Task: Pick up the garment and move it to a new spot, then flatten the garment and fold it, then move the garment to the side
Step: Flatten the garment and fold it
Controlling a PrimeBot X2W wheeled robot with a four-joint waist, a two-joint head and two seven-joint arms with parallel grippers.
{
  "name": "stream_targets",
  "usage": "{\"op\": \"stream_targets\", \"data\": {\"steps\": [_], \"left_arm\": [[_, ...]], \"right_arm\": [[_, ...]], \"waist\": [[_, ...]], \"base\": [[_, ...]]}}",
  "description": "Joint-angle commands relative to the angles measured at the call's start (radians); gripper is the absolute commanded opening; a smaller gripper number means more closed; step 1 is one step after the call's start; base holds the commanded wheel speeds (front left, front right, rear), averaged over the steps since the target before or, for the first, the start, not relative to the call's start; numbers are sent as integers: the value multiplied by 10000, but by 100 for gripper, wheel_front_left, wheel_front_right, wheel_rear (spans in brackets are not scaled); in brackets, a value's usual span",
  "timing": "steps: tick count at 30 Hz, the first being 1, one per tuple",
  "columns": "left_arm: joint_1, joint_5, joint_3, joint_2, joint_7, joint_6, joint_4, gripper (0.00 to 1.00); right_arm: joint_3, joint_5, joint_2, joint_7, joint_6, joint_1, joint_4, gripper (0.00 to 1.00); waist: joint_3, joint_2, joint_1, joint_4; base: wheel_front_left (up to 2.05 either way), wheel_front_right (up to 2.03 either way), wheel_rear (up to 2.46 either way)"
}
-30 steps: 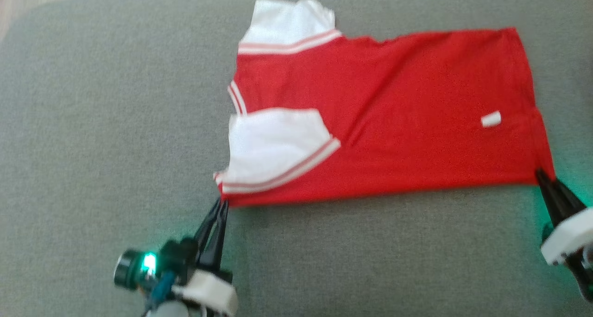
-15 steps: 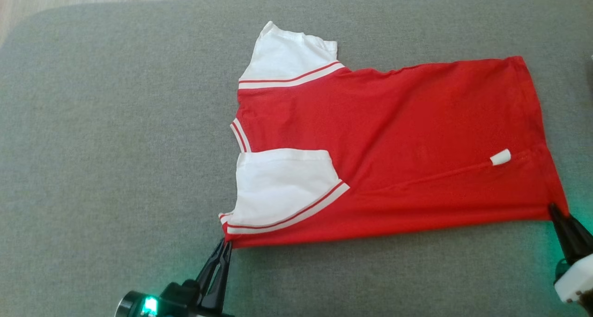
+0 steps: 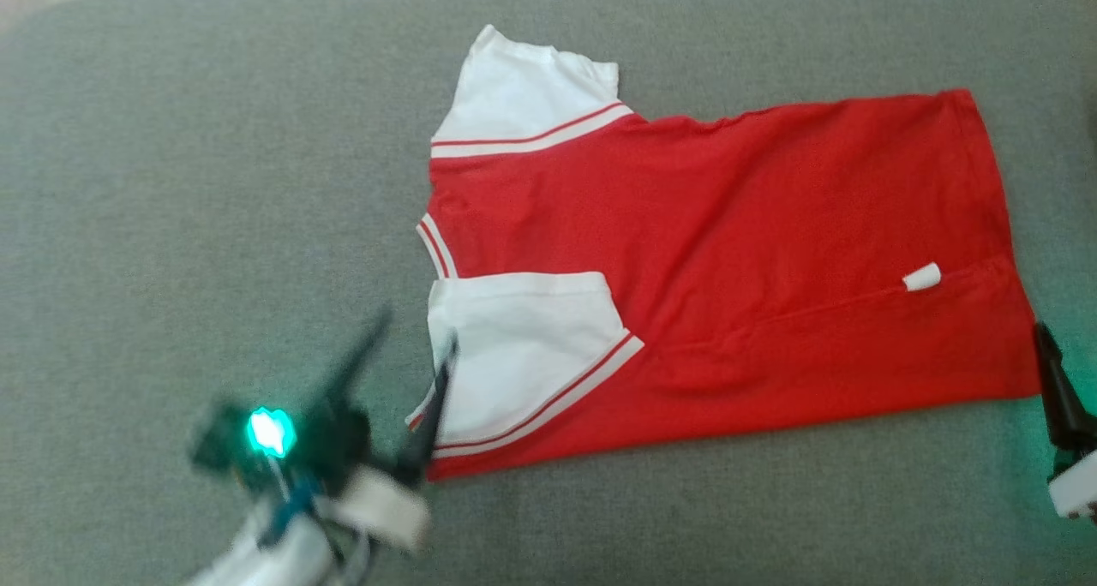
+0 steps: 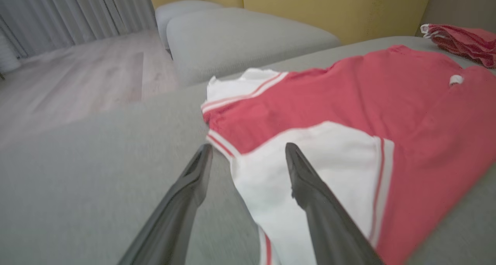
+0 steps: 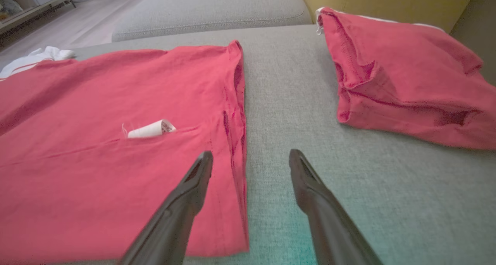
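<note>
The red garment (image 3: 728, 252) with white sleeves lies spread flat on a grey fabric sofa seat (image 3: 171, 183), sleeves toward the robot's left and hem toward its right. The left jaws stand wide apart and empty, straddling the near sleeve's edge. The right jaws gape just as wide, also empty, astride the hem edge. A folded red cloth (image 5: 403, 75) rests apart on the same seat. Beyond are a pale wood floor (image 4: 77, 83), grey curtains (image 4: 77, 9) and a yellow panel (image 4: 329, 5).

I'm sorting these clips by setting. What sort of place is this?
Probably a home living room: the red shirt lies on a grey upholstered sofa, with grey curtains, a pale wood floor and a yellow wall beyond.
</note>
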Motion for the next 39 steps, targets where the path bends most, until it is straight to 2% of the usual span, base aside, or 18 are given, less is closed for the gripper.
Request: {"op": "stream_targets", "data": {"steps": [1,5,7,10,11,14,17,21,26,35,36,37,38,39], "left_arm": [[-1314,315,572,588,292,-197,-480,100],[-3383,474,844,1008,1351,-1034,-663,100],[-4423,303,876,1096,2115,-1700,-486,100],[-5848,-453,870,1047,3480,-2952,8,100],[-5848,-453,870,1047,3480,-2952,8,100],[-7187,-917,940,1001,4660,-3736,650,100],[-8269,-1182,898,954,5675,-4238,1353,100],[-9369,-1372,805,945,6706,-4524,2346,100],[-10228,-1474,643,1031,7687,-4662,3691,100],[-10801,-1320,507,1221,8087,-4670,5216,100],[-10823,-1337,502,1211,8059,-4678,5292,95],[-10841,-1340,488,1210,8019,-4688,5352,45],[-10850,-1346,462,1205,7990,-4701,5400,11],[-10844,-1390,428,1183,8012,-4718,5445,0]], "right_arm": [[-229,-340,-178,-175,-9,-97,-477,100],[-555,-946,142,-189,-9,-477,-1053,100],[-649,-1149,259,-190,-9,-669,-1327,100],[-681,-1395,404,-153,-9,-943,-1637,100],[-681,-1395,404,-153,-9,-943,-1637,100],[-609,-1565,532,-101,-9,-1198,-1854,100],[-493,-1625,627,-77,-9,-1407,-1972,100],[-368,-1649,714,-83,-9,-1641,-2037,100],[-174,-1665,809,-106,-9,-1940,-1995,100],[159,-1682,976,-187,-9,-2397,-1750,100],[171,-1675,976,-194,-9,-2423,-1716,100],[176,-1668,971,-199,-9,-2448,-1684,100],[172,-1661,963,-203,-9,-2469,-1653,100],[161,-1653,950,-207,-9,-2486,-1623,100]], "waist": [[276,0,-1,-162],[853,0,-1,-450],[1163,0,-1,-613],[1581,0,-1,-920],[1581,0,-1,-920],[2015,0,-1,-1257],[2380,0,-1,-1589],[2790,0,-1,-1990],[3200,0,-1,-2417],[3749,0,-1,-2843],[3771,0,-1,-2850],[3793,0,-1,-2851],[3805,0,-1,-2841],[3806,0,-1,-2822]], "base": [[0,0,0],[0,0,0],[0,0,0],[0,0,0],[0,0,0],[0,0,0],[0,0,0],[0,0,0],[0,0,0],[0,0,0],[0,0,0],[0,0,0],[0,0,0],[0,0,0]]}}
